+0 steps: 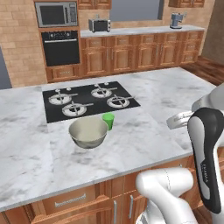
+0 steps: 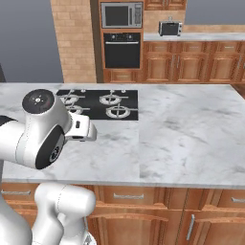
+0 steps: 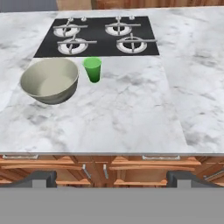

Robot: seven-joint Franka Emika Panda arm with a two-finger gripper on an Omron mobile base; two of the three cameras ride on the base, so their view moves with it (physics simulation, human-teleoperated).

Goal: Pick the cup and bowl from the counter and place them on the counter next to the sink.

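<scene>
The small green cup [image 1: 108,120] [image 3: 92,69] stands upright on the white marble counter [image 1: 144,131] [image 3: 131,109], just in front of the cooktop. To its left, close beside it, sits the wide grey-olive bowl [image 1: 88,132] [image 3: 50,80] with a cream inside. My gripper [image 3: 112,179] is open and empty. It hangs off the counter's front edge, well short of both, looking over them. In the right base view my arm hides the cup and bowl. The sink is out of view.
A black four-burner cooktop [image 1: 89,100] [image 2: 103,104] [image 3: 98,37] lies behind the cup and bowl. Bare marble [image 2: 191,129] stretches to the right. Wooden drawer fronts with metal handles [image 3: 159,158] run below the counter edge. An oven, microwave and toaster line the far wall.
</scene>
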